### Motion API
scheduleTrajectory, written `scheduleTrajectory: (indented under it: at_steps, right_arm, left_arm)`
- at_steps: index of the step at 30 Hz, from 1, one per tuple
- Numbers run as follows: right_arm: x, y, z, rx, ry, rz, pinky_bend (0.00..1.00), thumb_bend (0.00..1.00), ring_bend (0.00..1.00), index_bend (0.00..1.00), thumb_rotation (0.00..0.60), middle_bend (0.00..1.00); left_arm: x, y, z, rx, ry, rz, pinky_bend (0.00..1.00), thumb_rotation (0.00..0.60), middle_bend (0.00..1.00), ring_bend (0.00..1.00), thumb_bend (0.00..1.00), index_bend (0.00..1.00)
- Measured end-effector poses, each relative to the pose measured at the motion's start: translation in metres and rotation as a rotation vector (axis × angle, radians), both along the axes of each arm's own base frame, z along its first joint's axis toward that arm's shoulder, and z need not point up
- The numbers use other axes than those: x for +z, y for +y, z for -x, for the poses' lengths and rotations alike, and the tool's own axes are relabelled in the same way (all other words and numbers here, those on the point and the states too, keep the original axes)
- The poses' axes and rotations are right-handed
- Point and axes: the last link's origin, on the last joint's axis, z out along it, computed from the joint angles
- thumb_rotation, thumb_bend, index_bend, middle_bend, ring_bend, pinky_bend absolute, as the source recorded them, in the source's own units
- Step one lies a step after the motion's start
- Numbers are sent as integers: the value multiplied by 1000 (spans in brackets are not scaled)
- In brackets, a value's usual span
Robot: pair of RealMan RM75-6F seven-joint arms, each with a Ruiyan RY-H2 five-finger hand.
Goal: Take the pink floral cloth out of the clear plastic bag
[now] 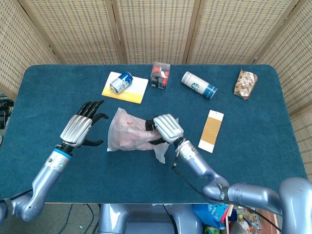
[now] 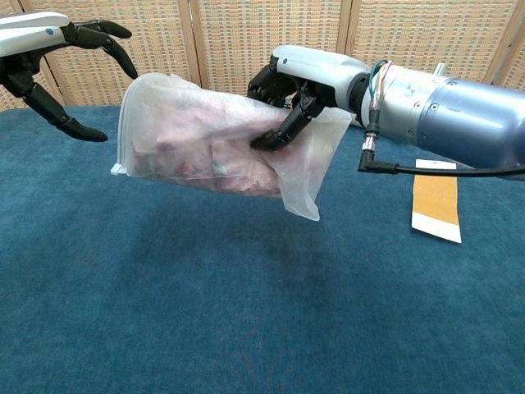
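The clear plastic bag hangs above the blue table, lying roughly level, with the pink floral cloth bunched inside it. My right hand grips the bag at its right end, fingers pressed into plastic and cloth. The bag's left end faces my left hand. That hand is open, fingers spread, just left of the bag and apart from it. A loose flap of plastic droops below the right hand.
Along the far side lie a blue can on a yellow-white card, a small clear box, a white-and-blue cup on its side and a patterned packet. A tan-and-white card lies right of the bag.
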Motion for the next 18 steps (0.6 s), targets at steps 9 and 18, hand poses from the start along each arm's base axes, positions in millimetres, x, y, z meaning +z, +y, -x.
scheduleTrajectory:
  at_steps: [9,18]
  right_arm:
    - [-5,2,-5,5,-27,2,694,1000,523,642,600,610]
    - [-5,2,-7,-5,-46,-9,694,1000,523,642,600,611]
  left_arm:
    - [-22,6,-15,-4,-16,52,0,600,0,0,119,308]
    - [-31,8,-23,-11,-17,43,0,600,0,0,119,317]
